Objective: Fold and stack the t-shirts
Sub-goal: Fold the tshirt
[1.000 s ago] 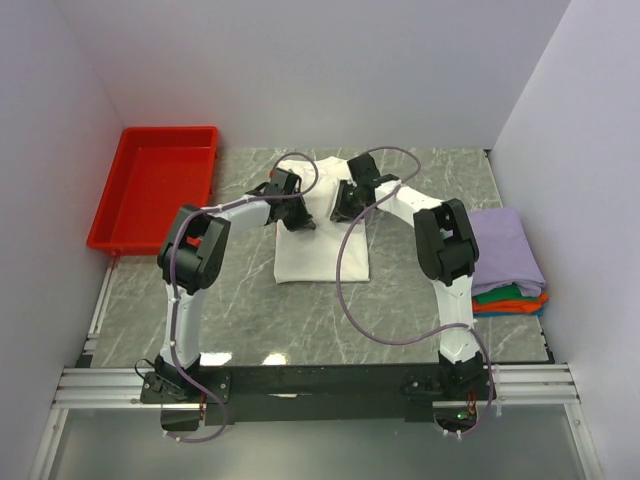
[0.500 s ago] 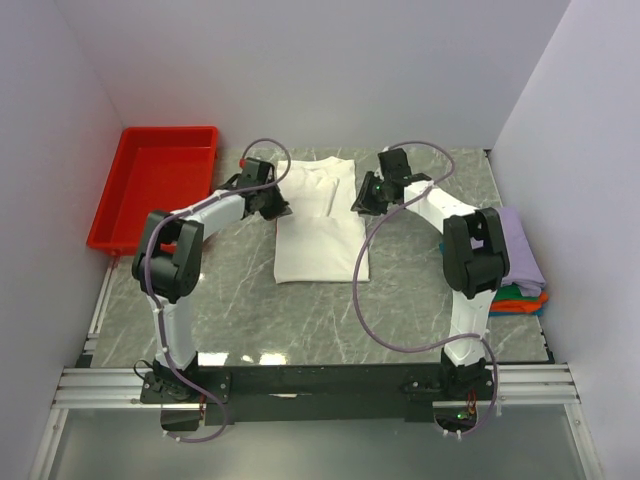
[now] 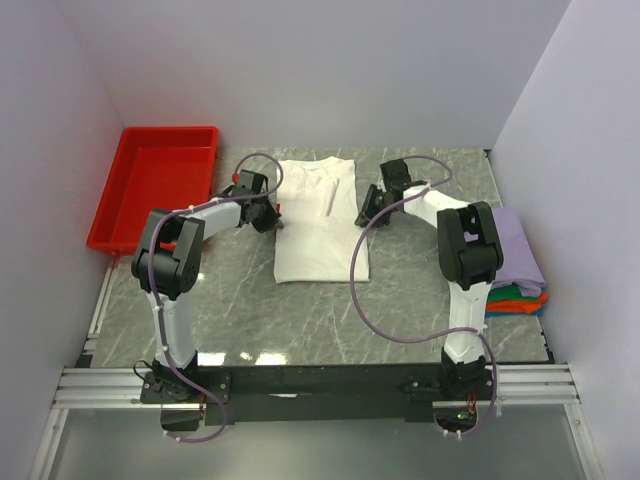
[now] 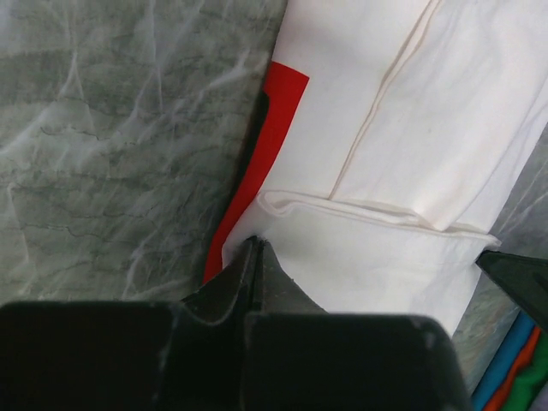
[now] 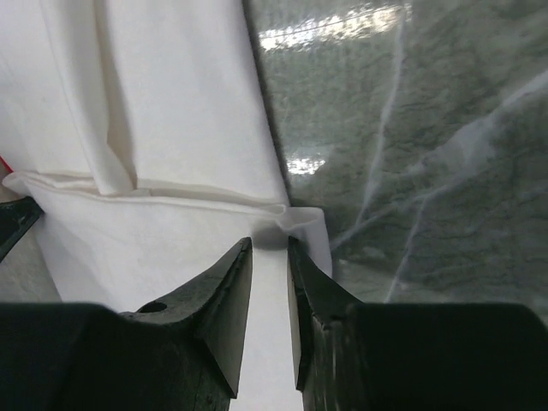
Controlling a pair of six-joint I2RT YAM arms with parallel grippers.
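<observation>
The white t-shirt lies folded into a long strip in the middle of the table, collar end at the back. In the left wrist view its layers overlap and a strip of red print shows at its left edge. My left gripper is at the shirt's left edge, its jaws shut and resting on the cloth near the corner of a folded layer. My right gripper is at the shirt's right edge, its jaws a narrow gap apart over the white cloth.
A red plastic tray stands at the back left. At the right edge sits a stack of folded shirts, lavender on top, with green, orange and teal ones below. Grey marble tabletop lies in front.
Both grippers moved from the shirt's middle out to its side edges. The shirt's far part now lies flat.
</observation>
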